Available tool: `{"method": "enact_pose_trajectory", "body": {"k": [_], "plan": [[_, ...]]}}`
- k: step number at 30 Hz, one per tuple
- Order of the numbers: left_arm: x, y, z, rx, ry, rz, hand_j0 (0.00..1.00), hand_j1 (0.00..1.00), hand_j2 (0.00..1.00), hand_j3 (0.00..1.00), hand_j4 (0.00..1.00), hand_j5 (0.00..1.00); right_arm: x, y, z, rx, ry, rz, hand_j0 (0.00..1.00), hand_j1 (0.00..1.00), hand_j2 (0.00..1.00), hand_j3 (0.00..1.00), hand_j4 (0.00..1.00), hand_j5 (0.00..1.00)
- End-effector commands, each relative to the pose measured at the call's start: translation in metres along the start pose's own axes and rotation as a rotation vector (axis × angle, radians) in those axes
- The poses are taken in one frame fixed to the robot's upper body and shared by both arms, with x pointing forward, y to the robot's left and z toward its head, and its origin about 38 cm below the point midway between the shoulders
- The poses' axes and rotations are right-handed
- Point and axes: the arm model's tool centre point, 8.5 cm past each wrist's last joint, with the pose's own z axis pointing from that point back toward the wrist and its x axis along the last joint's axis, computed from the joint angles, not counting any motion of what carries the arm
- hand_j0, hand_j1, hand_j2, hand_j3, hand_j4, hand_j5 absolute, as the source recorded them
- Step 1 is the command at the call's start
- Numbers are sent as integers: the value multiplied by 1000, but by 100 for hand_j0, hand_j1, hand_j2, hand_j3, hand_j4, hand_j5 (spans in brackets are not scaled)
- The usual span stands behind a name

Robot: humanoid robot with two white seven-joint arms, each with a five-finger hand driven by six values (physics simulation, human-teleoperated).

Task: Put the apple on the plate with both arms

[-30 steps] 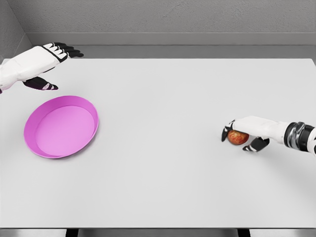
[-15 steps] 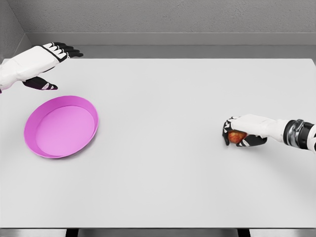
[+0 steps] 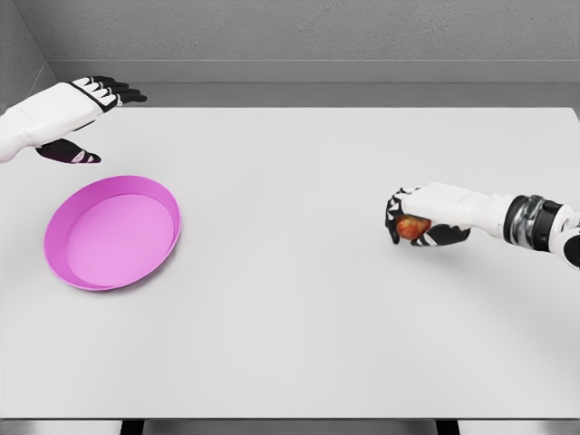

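apple [image 3: 412,227] | 3 o'clock, enclosed by right hand [image 3: 426,220] fingers | step: carry | next: toward plate [image 3: 56,261], 9 o'clock | left hand [image 3: 63,118] fingers relaxed, empty

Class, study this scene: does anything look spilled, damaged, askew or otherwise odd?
Nothing stands out. The round pink plate lies flat on the white table, the right hand grips the red apple, and the left hand is open beyond the plate.

A white table [image 3: 299,326] is seen filling most of the view, from nine o'clock across to three o'clock and down to six. A grey wall [image 3: 299,32] is set behind it at twelve o'clock. Dark legs [image 3: 132,427] are glimpsed under the front edge toward six o'clock.
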Motion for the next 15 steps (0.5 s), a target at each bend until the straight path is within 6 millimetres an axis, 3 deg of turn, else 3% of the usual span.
{"method": "enact_pose_trajectory", "body": {"k": [1,11,15], "plan": [[-1,1,1,6,2,4,100,100,100,100,100,100,11,1,-12,-12,-45,-14,30,30,30,30,30,30],[-1,1,1,6,2,4,100,100,100,100,100,100,57,-10,-53,-43,-196,-6,30,30,30,30,30,30],[-1,1,1,4,2,4,100,100,100,100,100,100,78,-5,-69,-33,-257,-13,30,30,30,30,30,30]]}}
